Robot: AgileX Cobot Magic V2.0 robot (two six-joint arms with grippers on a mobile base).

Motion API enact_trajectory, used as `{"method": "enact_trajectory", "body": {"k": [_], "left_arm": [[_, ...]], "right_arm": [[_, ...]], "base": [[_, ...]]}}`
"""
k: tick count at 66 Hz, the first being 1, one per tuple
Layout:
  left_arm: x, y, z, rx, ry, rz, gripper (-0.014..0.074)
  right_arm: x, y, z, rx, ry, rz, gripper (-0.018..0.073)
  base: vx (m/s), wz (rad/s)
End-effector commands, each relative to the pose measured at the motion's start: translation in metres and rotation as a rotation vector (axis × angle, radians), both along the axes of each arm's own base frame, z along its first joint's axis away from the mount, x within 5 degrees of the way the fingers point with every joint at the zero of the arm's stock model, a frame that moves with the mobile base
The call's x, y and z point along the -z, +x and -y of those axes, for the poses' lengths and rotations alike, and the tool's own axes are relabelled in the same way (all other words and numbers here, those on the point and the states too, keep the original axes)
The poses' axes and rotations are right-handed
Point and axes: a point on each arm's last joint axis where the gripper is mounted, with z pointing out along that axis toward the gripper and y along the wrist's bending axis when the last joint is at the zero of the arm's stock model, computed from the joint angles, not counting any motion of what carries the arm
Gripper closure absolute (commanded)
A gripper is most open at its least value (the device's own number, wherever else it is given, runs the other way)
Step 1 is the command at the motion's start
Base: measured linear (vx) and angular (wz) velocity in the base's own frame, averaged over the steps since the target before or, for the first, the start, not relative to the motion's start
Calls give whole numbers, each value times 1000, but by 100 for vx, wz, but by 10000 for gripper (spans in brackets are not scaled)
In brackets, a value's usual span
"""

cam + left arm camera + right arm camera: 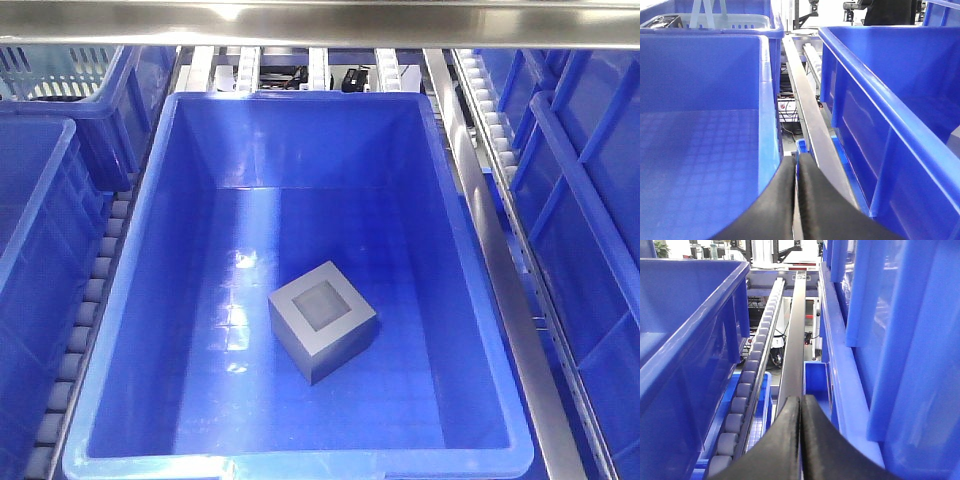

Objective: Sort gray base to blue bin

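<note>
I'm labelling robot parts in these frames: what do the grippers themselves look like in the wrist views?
Only fingertips show. The left gripper has two matte black, smooth fingers, curved and tapering to a narrow tip. The right gripper looks the same, black and rounded. No cables, markings or arm links are visible.

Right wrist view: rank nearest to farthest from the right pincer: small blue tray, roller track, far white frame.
1. Small blue tray, just ahead of the right pincer, slightly right.
2. Roller track, left, running away.
3. Far white frame, top background.
</note>
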Motion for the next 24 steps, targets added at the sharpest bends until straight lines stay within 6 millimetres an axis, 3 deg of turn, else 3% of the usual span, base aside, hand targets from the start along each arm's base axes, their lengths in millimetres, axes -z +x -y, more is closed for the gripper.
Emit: {"method": "enact_trajectory", "body": {"k": [1,24], "left_arm": [[2,0,0,3,-17,57,602],[2,0,0,3,-17,57,602]], "right_arm": [[-2,0,0,-1,-11,70,568],[-2,0,0,-1,-11,70,568]], "base": [[0,0],[0,0]]}}
